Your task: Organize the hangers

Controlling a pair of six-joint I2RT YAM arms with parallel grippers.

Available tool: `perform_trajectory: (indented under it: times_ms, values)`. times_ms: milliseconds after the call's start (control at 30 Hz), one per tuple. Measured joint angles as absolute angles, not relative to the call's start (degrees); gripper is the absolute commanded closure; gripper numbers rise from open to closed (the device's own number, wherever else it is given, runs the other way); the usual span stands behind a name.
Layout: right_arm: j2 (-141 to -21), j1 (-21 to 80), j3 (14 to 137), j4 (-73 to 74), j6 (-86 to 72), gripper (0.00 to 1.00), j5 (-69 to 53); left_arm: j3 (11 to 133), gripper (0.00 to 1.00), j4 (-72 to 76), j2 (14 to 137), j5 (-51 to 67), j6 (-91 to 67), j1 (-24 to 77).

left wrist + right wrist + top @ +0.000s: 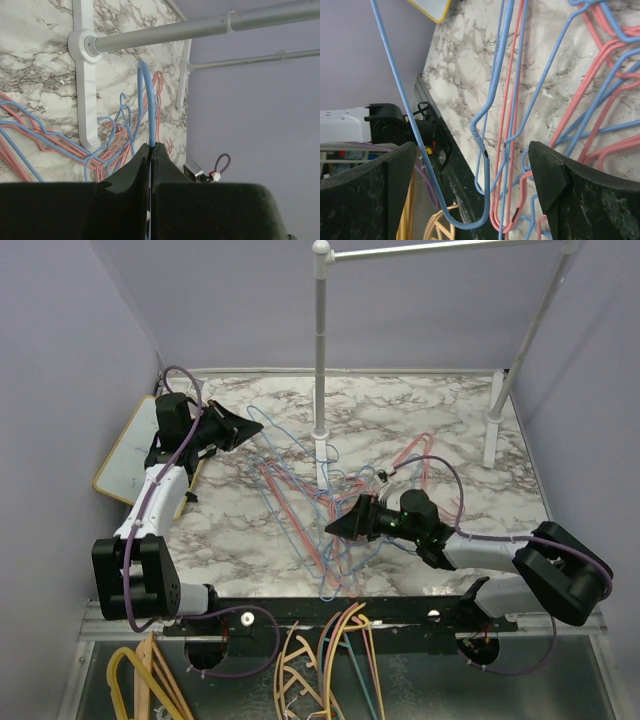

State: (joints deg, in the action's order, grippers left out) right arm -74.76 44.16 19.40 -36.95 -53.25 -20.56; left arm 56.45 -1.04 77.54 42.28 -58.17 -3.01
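Observation:
A tangled pile of thin light blue and pinkish red wire hangers (305, 502) lies on the marble table's middle. My left gripper (240, 430) is shut on a light blue hanger's wire (148, 100), which curves up out of the closed jaws (151, 146). My right gripper (338, 526) is open, low over the near part of the pile. In the right wrist view the gripper (475, 172) has a light blue hanger's corner loop (487, 170) and pinkish red wires (512, 150) between its spread fingers (547, 175). Whether they touch the wire I cannot tell.
A white rack stands on the table: centre pole (320, 350), top bar (440, 248), right pole (535, 325) and foot (491, 425). A yellow-rimmed white board (125, 455) lies at the left edge. Thicker yellow and wood-coloured hangers (320, 670) hang below the near edge.

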Motion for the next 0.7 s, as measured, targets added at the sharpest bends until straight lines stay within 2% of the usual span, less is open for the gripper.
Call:
perform_trajectory:
  times_ms: [67,267,400,433,700]
  values:
    - [-77.43,44.16,19.29,-40.21,-55.22,0.08,-22.06,56.45,1.00,-0.89,77.34,42.28,-58.17,-3.01]
    - [-82.28,44.16,17.80,-51.51,-60.16,0.33,-25.71,55.83,1.00,-0.21,76.44,42.48,-58.15,-3.01]
    - [-82.37,44.16,16.03,-56.38,-61.95,0.59,-26.59,53.78,1.00,0.71,74.91,42.50,-57.93,-3.01]
    - [-82.37,44.16,15.86,-56.99,-62.30,0.63,-26.65,53.17,1.00,1.02,74.48,42.50,-57.91,-3.01]
    - [-80.64,44.18,15.44,-58.19,-62.96,0.64,-28.10,47.70,1.00,3.62,71.02,41.15,-56.53,-3.20]
